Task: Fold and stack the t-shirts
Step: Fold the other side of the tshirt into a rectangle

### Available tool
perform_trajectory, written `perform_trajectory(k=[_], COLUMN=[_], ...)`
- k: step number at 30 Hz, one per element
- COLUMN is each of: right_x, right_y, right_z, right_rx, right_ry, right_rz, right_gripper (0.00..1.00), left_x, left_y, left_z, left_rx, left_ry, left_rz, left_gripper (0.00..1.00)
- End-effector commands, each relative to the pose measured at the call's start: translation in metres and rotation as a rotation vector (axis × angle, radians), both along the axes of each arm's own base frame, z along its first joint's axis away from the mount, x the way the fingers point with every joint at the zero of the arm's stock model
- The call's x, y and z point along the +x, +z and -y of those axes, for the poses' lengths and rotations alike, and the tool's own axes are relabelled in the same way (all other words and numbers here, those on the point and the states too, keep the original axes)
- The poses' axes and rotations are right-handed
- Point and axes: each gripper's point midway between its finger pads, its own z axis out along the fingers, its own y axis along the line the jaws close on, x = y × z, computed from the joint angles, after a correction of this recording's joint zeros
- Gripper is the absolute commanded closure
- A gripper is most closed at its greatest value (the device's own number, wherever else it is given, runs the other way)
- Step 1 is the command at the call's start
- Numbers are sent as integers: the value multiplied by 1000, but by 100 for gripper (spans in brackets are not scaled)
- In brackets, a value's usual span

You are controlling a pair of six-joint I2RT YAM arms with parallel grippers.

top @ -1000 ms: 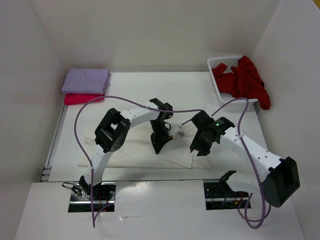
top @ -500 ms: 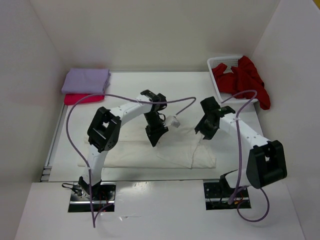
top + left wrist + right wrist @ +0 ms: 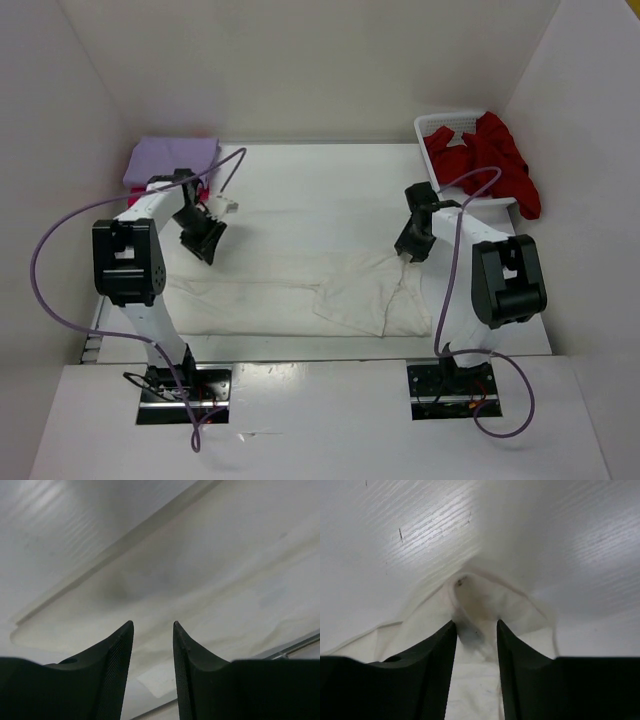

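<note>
A cream white t-shirt (image 3: 270, 295) lies spread across the table's front half, with a flap folded over near its middle (image 3: 352, 292). My left gripper (image 3: 204, 240) hovers open over the shirt's far left corner; cream cloth (image 3: 200, 580) lies below the left gripper (image 3: 153, 630), with nothing between its fingers. My right gripper (image 3: 411, 246) is open at the shirt's far right edge. In the right wrist view, a bunched fold of cloth (image 3: 480, 595) sits just past the right gripper (image 3: 476, 627). A folded lavender t-shirt (image 3: 170, 157) rests on the magenta-pink one (image 3: 206, 199) at back left. The dark red t-shirt (image 3: 492, 160) hangs over the basket.
A white lattice basket (image 3: 440, 125) stands at the back right corner against the wall. White walls enclose the table on three sides. Purple cables loop from both arms over the table.
The left arm has swung outward from the middle of the shirt to its far left corner. The left jaws have widened, and the cream shirt now reaches further right.
</note>
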Motion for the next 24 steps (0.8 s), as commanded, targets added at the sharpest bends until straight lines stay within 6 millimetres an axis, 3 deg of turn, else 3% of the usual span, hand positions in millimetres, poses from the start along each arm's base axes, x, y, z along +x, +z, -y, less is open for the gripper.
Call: perform_trajectory(k=[1, 3, 4, 5, 10, 11, 14, 17, 18, 20, 22, 24], right_x=[29, 32, 29, 27, 0, 3, -5, -5, -3, 2, 8, 10], right_y=[7, 8, 5, 8, 7, 13, -2, -19, -19, -12, 9, 32], right_z=[-5, -7, -6, -6, 41, 44, 50, 50, 48, 44, 42, 41], right_rx=[25, 53, 52, 53, 25, 44, 71, 79, 91, 93, 82, 66], right_ry=[30, 23, 22, 22, -192, -205, -223, -198, -185, -171, -159, -144], right_rz=[96, 102, 93, 99, 48, 87, 40, -21, -22, 1, 63, 119], right_gripper=[61, 79, 95, 100, 100, 100, 100, 80, 70, 60, 44, 40], left_x=[8, 9, 8, 9, 6, 5, 1, -3, -2, -4, -6, -2], left_y=[-19, -29, -36, -40, -63, -67, -77, -79, -76, -68, -58, -44], left_z=[-43, -61, -65, -71, -101, -101, -101, -99, -99, -95, -95, -94], left_rx=[79, 80, 79, 89, 110, 108, 93, 83, 84, 66, 67, 61], left_ry=[81, 133, 147, 158, 281, 280, 289, 288, 289, 276, 268, 269], left_rz=[27, 20, 6, 3, -44, -56, -86, -97, -88, -86, -76, -45], left_gripper=[55, 55, 55, 55, 55, 55, 55, 55, 55, 55, 54, 54])
